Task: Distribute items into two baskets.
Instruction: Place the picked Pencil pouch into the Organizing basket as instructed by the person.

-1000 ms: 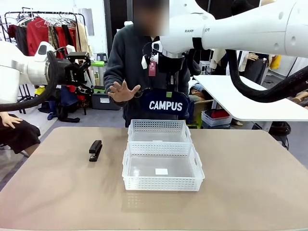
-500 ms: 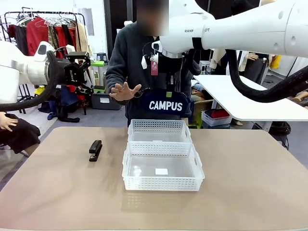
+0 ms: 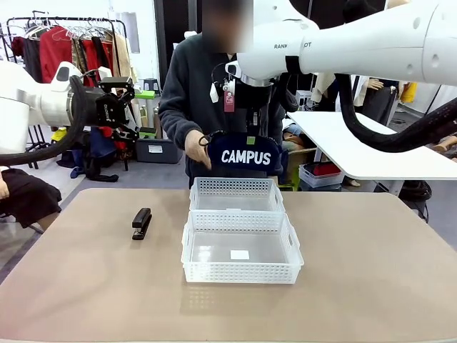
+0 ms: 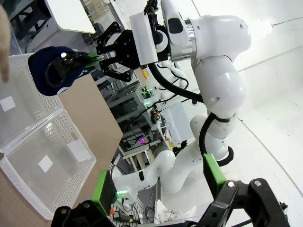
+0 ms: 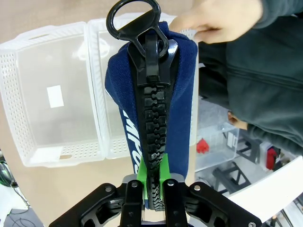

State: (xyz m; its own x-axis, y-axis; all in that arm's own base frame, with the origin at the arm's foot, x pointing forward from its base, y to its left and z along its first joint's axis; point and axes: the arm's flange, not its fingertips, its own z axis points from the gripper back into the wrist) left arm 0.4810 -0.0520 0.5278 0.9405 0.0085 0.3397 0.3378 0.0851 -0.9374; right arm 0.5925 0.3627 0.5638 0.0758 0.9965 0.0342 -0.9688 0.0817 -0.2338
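Two baskets point(image 3: 241, 275) sat end to end on the desk point(image 3: 371, 271) in the front view, both empty; the stapler point(image 3: 141, 223) lay to their left; the right gripper point(image 3: 251, 134) hung above the far basket point(image 3: 236, 187), clenched on the top edge of the pouch point(image 3: 246, 157), with a person's hand point(image 3: 196, 148) just beside its left end; the left gripper point(image 3: 123, 113) waited high at the left. I judged placing the pouch to be the step in hand; next it needed lowering into a basket, then letting go. The left wrist view showed that gripper's fingers point(image 4: 105, 188) spread, released. The right wrist view showed green pads point(image 5: 163, 171) pinching the zip line, with the pouch over the far basket.
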